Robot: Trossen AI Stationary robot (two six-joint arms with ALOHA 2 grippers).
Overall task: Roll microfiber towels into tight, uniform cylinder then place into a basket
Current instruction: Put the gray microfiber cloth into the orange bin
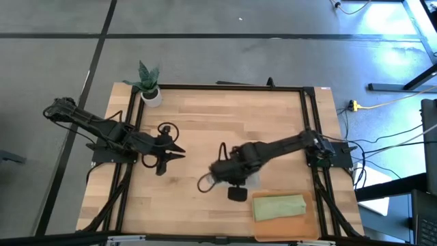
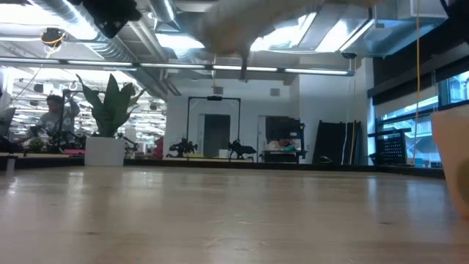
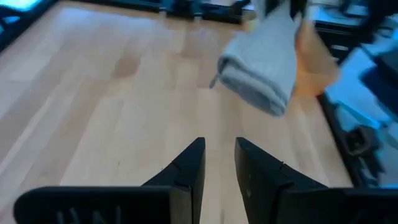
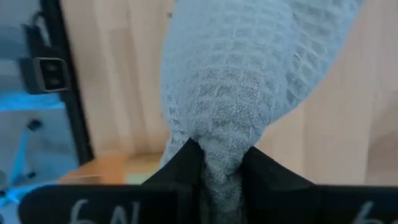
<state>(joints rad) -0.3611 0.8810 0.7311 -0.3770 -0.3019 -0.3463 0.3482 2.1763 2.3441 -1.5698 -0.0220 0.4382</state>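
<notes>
Pale wood tabletop (image 1: 205, 123) fills the scene, with an open workshop hall visible beyond it in the low view. Nearest the front edge sits the basket (image 1: 313, 225), and the green towel (image 1: 278, 206) already lies rolled inside it. Just beside the basket, toward the table's middle, the right gripper (image 4: 221, 163) holds the grey towel (image 4: 249, 74), its jaws pinched on a bunched end of the cloth. The towel hangs off the wood as a loose roll, so it looks to be mid-carry toward the basket rather than still being rolled; I judge the grip by one end is meant to keep the roll from unwinding while it travels. The left wrist view shows the grey towel (image 3: 258, 68) dangling clear of the table with the basket's orange rim just behind it. Farther back, on the other side of the table, the left gripper (image 1: 166, 156) hovers with nothing between its parted fingers, apparently waiting. A potted plant (image 1: 149, 85) stands at the far corner.
</notes>
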